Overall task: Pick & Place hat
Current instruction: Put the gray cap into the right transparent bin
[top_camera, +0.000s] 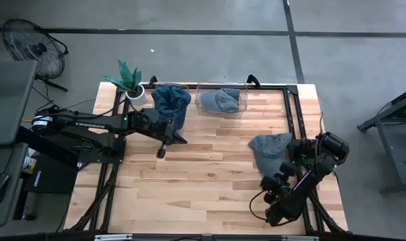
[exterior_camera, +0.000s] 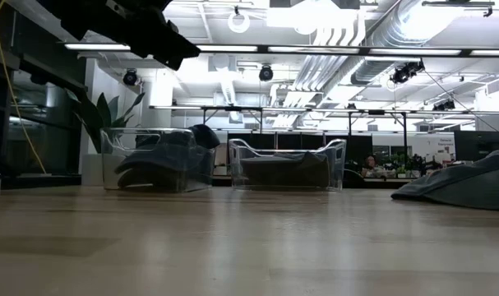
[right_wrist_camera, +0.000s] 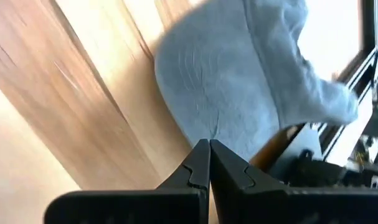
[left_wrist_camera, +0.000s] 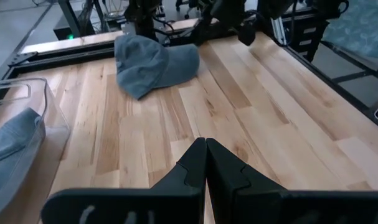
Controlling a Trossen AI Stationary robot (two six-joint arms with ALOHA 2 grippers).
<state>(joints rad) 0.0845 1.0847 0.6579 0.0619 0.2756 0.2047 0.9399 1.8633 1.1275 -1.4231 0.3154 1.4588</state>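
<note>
A grey-blue hat (top_camera: 269, 147) lies flat on the wooden table near the right edge; it also shows in the low view (exterior_camera: 471, 181), the left wrist view (left_wrist_camera: 154, 62) and the right wrist view (right_wrist_camera: 238, 68). My right gripper (top_camera: 275, 175) (right_wrist_camera: 208, 152) is shut and sits just on the near side of that hat. My left gripper (top_camera: 161, 152) (left_wrist_camera: 205, 155) is shut over bare table at centre-left. A dark blue hat (top_camera: 170, 100) sits in the left clear bin (exterior_camera: 159, 160), and another grey-blue hat (top_camera: 223, 100) lies in the right clear bin (exterior_camera: 286, 164).
A potted plant (top_camera: 130, 84) stands at the far left corner beside the bins. Black frame rails (top_camera: 293, 114) run along the table's right side, close to the loose hat. Bare wood (top_camera: 209, 181) stretches across the middle and near side.
</note>
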